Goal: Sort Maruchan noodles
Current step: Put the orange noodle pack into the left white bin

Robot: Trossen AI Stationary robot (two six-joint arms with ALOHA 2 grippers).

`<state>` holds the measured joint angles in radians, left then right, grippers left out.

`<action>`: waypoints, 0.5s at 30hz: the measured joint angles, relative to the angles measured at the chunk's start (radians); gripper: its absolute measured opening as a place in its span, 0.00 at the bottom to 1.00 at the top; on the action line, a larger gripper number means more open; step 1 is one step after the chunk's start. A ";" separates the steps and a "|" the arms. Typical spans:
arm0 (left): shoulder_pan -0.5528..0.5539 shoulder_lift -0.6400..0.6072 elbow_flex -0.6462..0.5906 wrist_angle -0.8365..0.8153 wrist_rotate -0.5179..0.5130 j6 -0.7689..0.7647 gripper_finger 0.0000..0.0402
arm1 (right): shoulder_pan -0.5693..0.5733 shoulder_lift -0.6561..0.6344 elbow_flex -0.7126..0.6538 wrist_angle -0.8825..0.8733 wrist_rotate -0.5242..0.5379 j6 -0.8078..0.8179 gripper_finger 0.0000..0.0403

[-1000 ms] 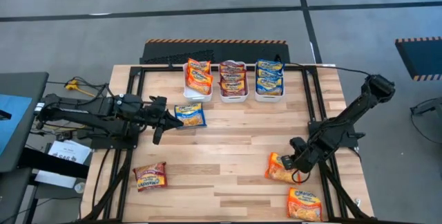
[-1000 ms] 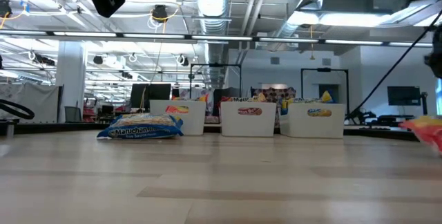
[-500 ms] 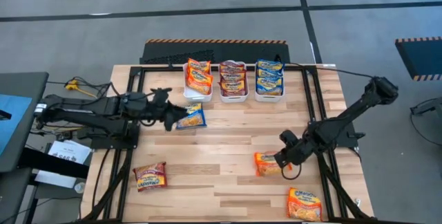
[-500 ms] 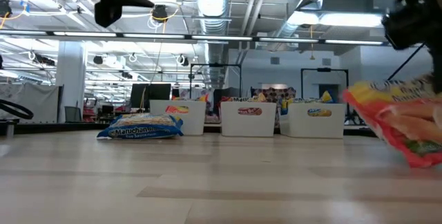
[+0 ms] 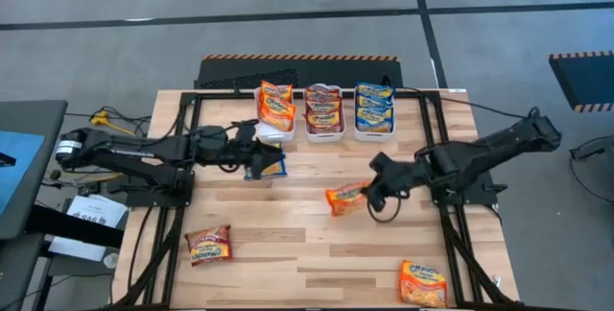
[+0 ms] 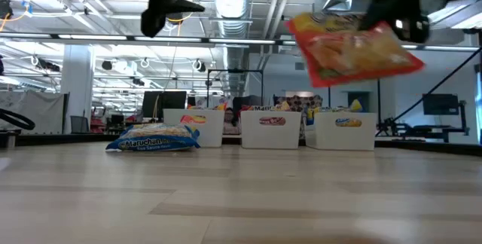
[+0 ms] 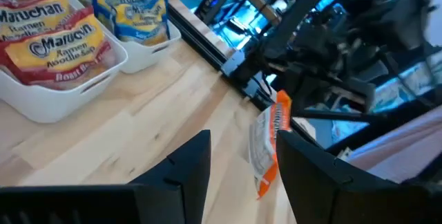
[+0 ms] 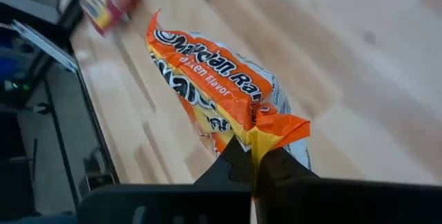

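My right gripper [image 5: 369,196] is shut on an orange noodle packet [image 5: 343,198] held in the air over the middle of the table; in the low view the orange packet [image 6: 350,48] shows high above the wood. My left gripper [image 5: 259,160] hovers open above a blue packet [image 5: 276,166], which lies flat on the table [image 6: 154,137]; nothing sits between its fingers [image 7: 238,162]. A dark red packet [image 5: 208,245] lies near the front left and another orange packet [image 5: 422,282] at the front right. My right gripper pinches the orange packet's crimped end seam [image 8: 276,128] between its two fingers. The fingers come from the table's right, slanting down. The packet sticks out ahead of them toward the left, tilted and lifted clear of the table.
Three white bins stand in a row at the far edge: one with orange packets [image 5: 276,107], one with dark red packets [image 5: 324,109], one with blue packets [image 5: 374,107]. Black frame rails [image 5: 436,148] run along the table's sides. Bare wood lies between the arms.
My right gripper has risen and gone toward the table's left and far side, rolling as it went; the orange packet has come off the front right of the table and hangs clear. My left gripper has opened and gone right, over the blue packet, which stays put.
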<state>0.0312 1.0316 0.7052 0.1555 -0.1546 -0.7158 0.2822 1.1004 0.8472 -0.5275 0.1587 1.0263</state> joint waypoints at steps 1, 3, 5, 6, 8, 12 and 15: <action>0.004 0.015 0.000 0.017 0.000 0.000 0.37 | -0.020 0.000 0.014 0.003 -0.004 -0.026 0.01; 0.009 0.046 0.000 0.052 0.004 0.000 0.37 | -0.064 0.000 0.038 0.020 -0.023 -0.079 0.01; 0.016 0.075 0.000 0.090 0.030 0.013 0.37 | -0.101 0.000 0.055 0.052 -0.036 -0.123 0.01; 0.019 0.093 0.000 0.118 0.049 0.023 0.37 | -0.120 0.000 0.062 0.067 -0.044 -0.141 0.01; 0.022 0.125 0.000 0.169 0.089 0.045 0.37 | -0.154 0.000 0.076 0.084 -0.057 -0.169 0.01; 0.024 0.186 0.000 0.274 0.141 0.083 0.37 | -0.214 0.000 0.083 0.111 -0.100 -0.196 0.01; 0.024 0.228 0.000 0.321 0.147 0.095 0.37 | -0.243 0.000 0.083 0.126 -0.124 -0.199 0.01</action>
<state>0.0552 1.2595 0.7055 0.4766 -0.0075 -0.6212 0.0391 1.1004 0.9306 -0.4012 0.0348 0.8275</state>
